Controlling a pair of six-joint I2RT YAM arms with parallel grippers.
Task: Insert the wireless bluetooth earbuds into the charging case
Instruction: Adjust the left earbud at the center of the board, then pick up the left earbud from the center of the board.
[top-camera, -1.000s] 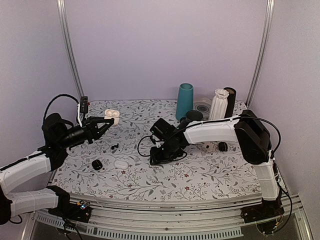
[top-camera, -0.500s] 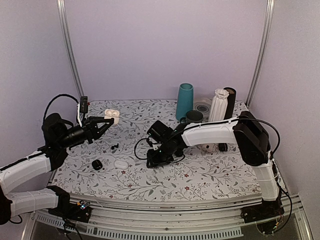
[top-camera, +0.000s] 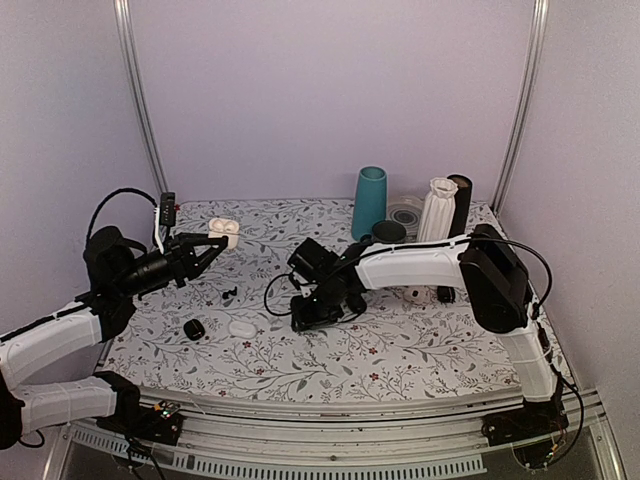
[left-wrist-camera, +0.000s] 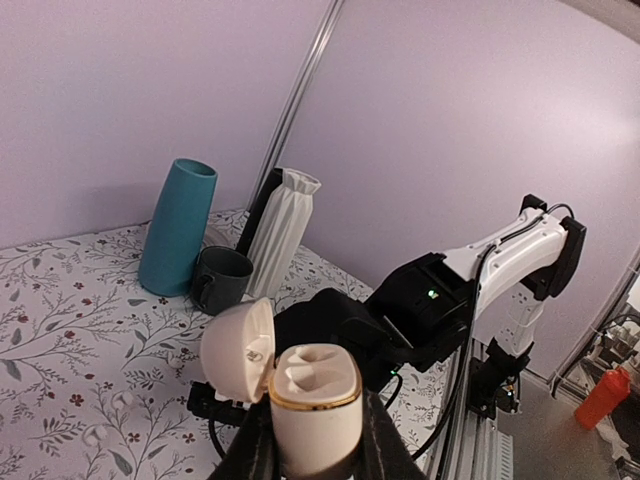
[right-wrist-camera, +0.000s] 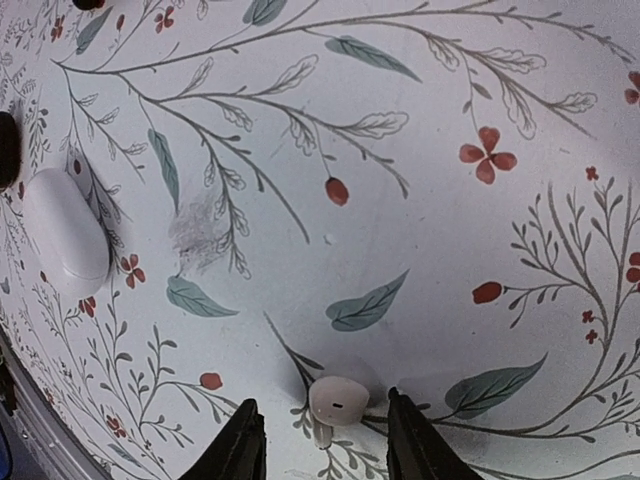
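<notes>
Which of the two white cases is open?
The white case in the left gripper, its lid flipped back; the other white case lies shut on the table.

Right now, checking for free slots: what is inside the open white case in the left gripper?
The open charging case shows two moulded wells, no bud visible; their depths hide below the rim.

Between the right pincer's (right-wrist-camera: 325, 445) matt black fingers (right-wrist-camera: 235, 452) lies a white earbud (right-wrist-camera: 335, 400) of smooth, faintly glossy plastic. Under it, the tablecloth (right-wrist-camera: 450, 250) is smooth and matt, printed with flowers, with a dull grey smudge (right-wrist-camera: 205, 240) up and left of the pincer. Farther left, a closed white case (right-wrist-camera: 65, 237) has a satin plastic shell. The left pincer (left-wrist-camera: 318, 440) grips an open charging case (left-wrist-camera: 315, 405) of smooth cream plastic with a shiny gold rim. Beyond it are a matt teal vase (left-wrist-camera: 178, 228), a dark matt mug (left-wrist-camera: 222, 278) and a white pleated vase (left-wrist-camera: 280, 232).
</notes>
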